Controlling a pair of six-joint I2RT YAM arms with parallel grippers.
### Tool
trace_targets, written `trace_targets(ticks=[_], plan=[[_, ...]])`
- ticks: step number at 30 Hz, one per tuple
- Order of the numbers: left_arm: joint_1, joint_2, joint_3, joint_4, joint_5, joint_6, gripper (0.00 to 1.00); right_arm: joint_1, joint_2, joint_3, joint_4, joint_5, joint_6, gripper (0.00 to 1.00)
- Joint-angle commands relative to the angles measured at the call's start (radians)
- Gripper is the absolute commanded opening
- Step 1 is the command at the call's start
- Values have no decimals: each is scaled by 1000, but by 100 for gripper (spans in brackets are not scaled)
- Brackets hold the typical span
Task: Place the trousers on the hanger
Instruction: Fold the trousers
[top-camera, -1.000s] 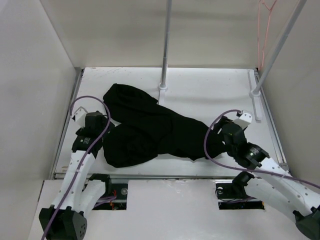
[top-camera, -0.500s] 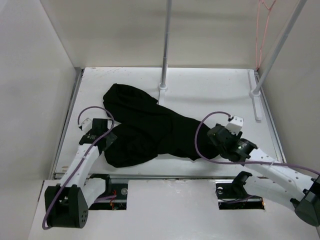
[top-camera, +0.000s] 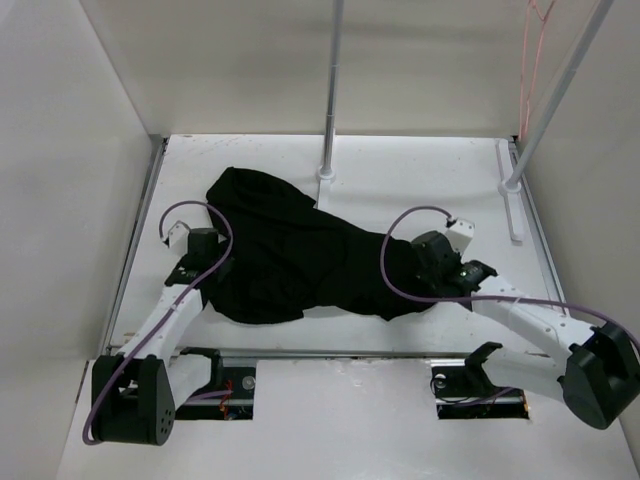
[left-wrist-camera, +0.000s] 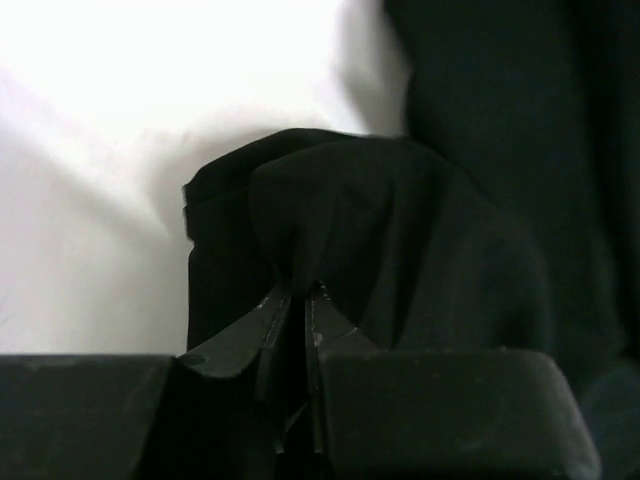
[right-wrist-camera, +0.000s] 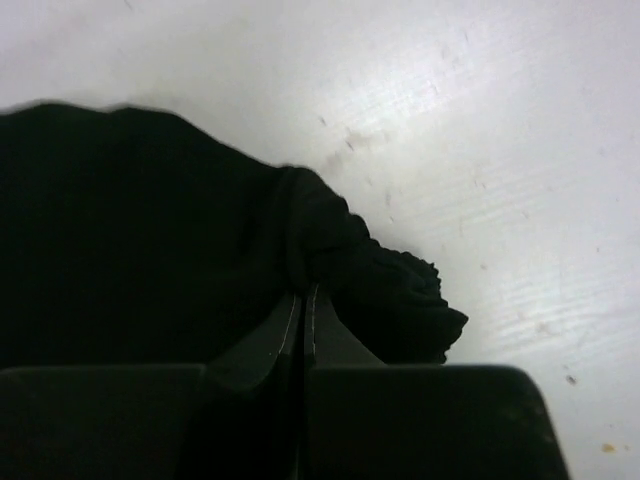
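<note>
Left gripper (left-wrist-camera: 297, 292) and right gripper (right-wrist-camera: 301, 298) both clamp the trousers' (top-camera: 300, 250) edges; behind the trousers stand a white pole (top-camera: 331, 90) and, farther right, seemingly the hanger (top-camera: 524, 70).

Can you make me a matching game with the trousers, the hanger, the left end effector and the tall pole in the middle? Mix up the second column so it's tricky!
Column one:
1. trousers
2. hanger
3. left end effector
4. middle pole

Column two:
A. white, standing upright at the far edge of the table
B. black, lying crumpled on the table
C. shut, pinching a fold of black cloth
D. thin and pink, up in the far right corner

Pairs: 1-B, 2-D, 3-C, 4-A
</note>
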Motion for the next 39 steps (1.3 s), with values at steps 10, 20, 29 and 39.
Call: trace_targets(ticks=[10,20,29,39], plan=[[-5,-93,486,115,-279,45,6,-88,-28,446,253,167,-333,0],[33,-81,558,-37,-360,147,12,-114,-37,391,221,154,-299,1],[39,104,719,3,-350,151,9,-117,113,630,293,72,-359,1],[-27,-22,641,-86,-511,278,10,-43,-134,346,228,210,-299,3]])
